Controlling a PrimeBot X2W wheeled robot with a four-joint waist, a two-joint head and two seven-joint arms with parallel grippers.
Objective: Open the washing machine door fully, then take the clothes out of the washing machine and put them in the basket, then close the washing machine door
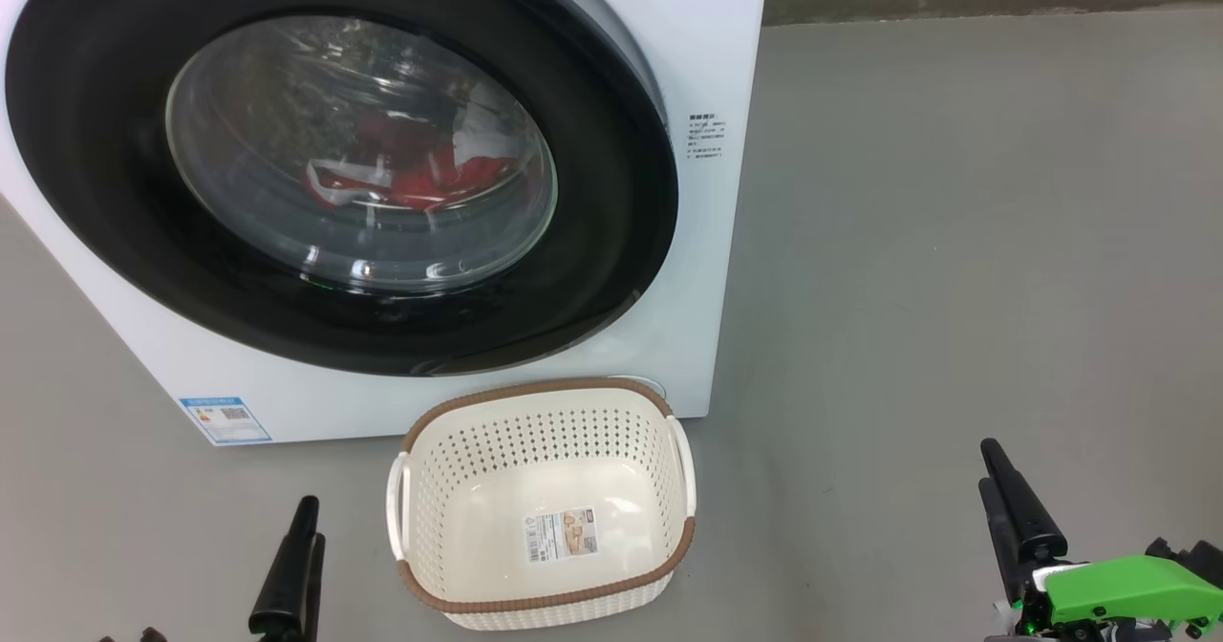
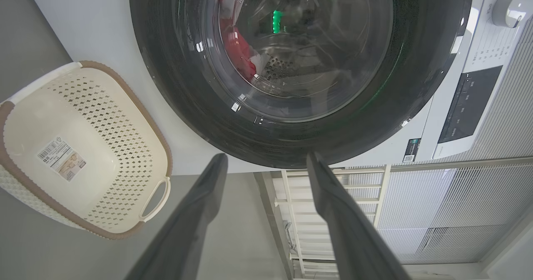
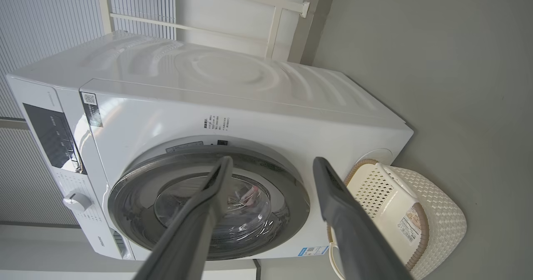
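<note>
- The left gripper [image 2: 267,158] hung with its two fingers spread wide and nothing between them. The right gripper [image 3: 272,160] stood the same, wide apart and empty.
- Between the two grippers, on the grey floor [image 1: 955,241], sat the basket [image 1: 545,441], holding just a paper label [image 1: 561,534].
- Just beyond it, ahead of both grippers, rose the washing machine [image 1: 707,50].
- Its door [image 1: 96,193] was shut, its black rim and glass standing between the grippers and the drum.
- Behind the glass, farthest from the grippers, lay the red and white clothes [image 1: 430,169].
</note>
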